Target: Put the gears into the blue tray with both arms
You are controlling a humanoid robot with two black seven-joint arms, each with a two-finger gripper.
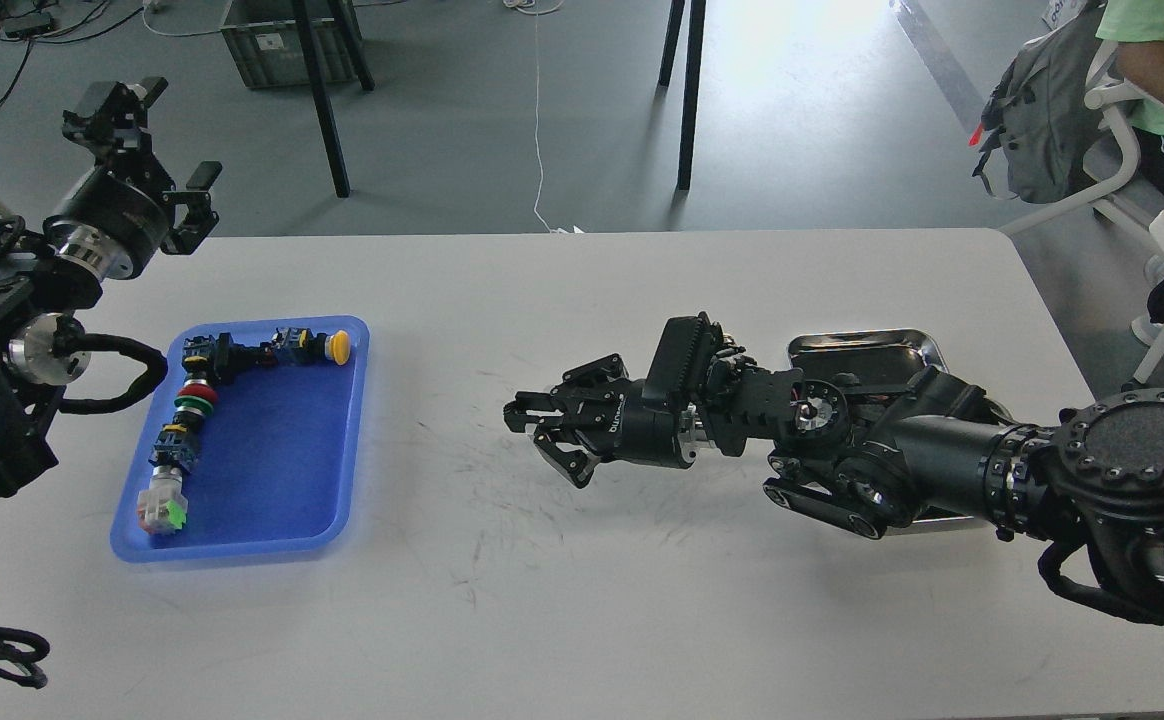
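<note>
The blue tray (282, 450) lies on the left of the white table and holds a bent row of colourful push-button switches (187, 410). No gears show anywhere in the head view. My left gripper (157, 135) is raised beyond the tray's far left corner, over the table's back edge, with its fingers spread and nothing between them. My right gripper (542, 440) points left, low over the middle of the table, well right of the blue tray. Its dark fingers look slightly apart, and I cannot make out anything held between them.
A shiny steel tray (862, 345) sits at the right, mostly hidden under my right arm. Scuffed bare tabletop lies between the two trays. Off the table's far right corner a seated person and a grey backpack (1042, 110) are visible; table legs and a crate stand behind.
</note>
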